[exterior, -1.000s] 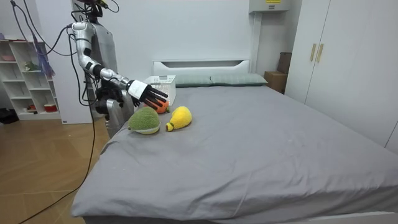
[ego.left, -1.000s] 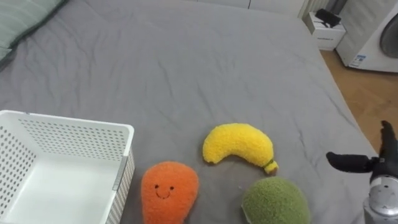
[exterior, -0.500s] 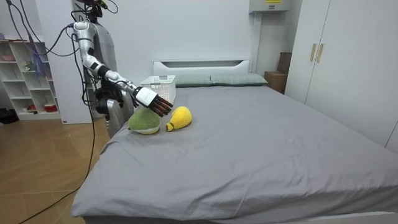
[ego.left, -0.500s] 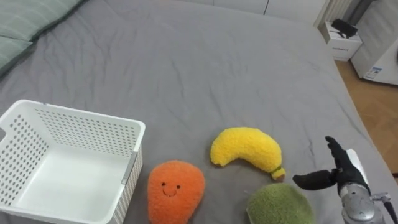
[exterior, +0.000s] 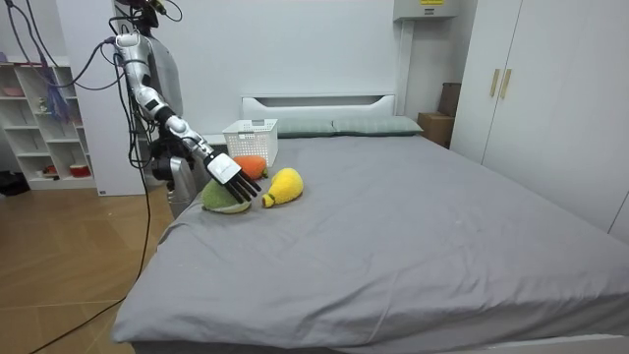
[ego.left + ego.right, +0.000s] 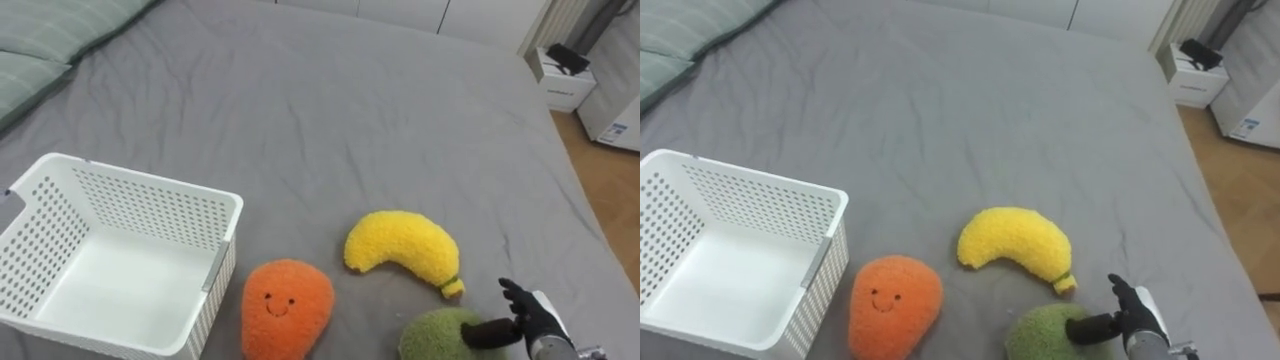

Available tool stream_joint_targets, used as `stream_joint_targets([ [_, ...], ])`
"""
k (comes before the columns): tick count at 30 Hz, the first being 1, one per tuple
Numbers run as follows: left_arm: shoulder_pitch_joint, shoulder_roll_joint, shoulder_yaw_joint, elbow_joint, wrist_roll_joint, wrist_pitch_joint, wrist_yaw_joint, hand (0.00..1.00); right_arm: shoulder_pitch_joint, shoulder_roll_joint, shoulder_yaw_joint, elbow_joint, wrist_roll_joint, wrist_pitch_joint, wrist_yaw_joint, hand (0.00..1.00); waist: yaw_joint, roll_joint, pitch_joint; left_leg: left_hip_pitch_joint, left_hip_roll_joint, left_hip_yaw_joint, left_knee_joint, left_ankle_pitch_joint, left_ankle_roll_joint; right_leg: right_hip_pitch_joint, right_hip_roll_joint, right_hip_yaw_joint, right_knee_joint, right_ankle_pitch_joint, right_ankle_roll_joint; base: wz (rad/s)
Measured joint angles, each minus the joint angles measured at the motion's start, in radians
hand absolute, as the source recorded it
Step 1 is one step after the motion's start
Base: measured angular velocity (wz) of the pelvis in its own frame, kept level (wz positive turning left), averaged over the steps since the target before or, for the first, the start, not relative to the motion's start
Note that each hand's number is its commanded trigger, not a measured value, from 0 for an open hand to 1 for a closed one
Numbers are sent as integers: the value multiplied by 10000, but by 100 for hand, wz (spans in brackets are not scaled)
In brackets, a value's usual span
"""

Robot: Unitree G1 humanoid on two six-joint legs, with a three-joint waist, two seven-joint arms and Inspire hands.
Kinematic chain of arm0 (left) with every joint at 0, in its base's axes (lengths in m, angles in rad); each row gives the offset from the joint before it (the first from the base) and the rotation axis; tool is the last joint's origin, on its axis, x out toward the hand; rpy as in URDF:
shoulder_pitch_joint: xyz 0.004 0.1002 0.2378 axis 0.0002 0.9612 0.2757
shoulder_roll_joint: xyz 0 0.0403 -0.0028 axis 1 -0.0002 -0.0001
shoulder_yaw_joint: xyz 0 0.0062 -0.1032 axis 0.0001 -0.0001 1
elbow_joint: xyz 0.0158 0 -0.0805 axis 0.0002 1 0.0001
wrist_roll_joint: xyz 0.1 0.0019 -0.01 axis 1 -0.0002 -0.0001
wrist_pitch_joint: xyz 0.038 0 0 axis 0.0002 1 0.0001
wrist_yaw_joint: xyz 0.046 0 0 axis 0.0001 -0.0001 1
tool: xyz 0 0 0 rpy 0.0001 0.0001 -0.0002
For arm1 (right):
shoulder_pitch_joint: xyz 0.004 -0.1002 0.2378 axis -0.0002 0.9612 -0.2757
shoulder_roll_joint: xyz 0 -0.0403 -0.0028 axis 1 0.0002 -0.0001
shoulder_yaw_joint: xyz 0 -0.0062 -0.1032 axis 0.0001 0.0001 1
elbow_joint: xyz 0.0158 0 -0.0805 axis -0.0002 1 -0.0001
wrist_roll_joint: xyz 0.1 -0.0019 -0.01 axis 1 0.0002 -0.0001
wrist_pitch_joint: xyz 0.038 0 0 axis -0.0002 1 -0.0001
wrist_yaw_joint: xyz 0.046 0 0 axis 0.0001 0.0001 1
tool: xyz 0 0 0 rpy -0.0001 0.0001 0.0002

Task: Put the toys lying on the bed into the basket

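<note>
Right hand (image 6: pixel 530 318): it has come down onto the green plush toy (image 6: pixel 432 340). Its fingers are straight and spread, and the thumb touches the toy.
Meaning: I think it grabs this toy first.
Toys: all are on the bed (image 6: pixel 330 110).
Basket (image 6: pixel 150 215): white, beside the smiling orange plush toy (image 6: pixel 287 308).
In the way: the yellow plush banana (image 6: pixel 405 250) lies close and could get bumped.

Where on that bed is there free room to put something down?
The sheet beyond the basket and banana lies bare. Crowded at the near edge: carrot, banana, green toy and right hand bunch together.
</note>
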Motion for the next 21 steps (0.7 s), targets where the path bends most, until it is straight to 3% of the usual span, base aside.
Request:
stream_joint_targets([
  [5,59,16,5,18,5,110,-16,0,0,3,7,214,-25,43,384,0,28,-78,-4,10,-2,3,38,0,0,-5,0,8,2,0,0,0],
  [14,-215,71,-317,13,-15,366,-546,0,-102,-18,876,691,152,187,1554,0,219,-91,4,-9,1,-16,58,-5,0,-3,-1,-61,-21,-2,-1,0],
  [21,-287,69,-328,-13,-11,460,-702,0,-220,-23,864,266,-118,602,1997,0,221,-124,-1,-11,1,-11,58,-5,1,24,2,-40,1,-2,-1,0],
])
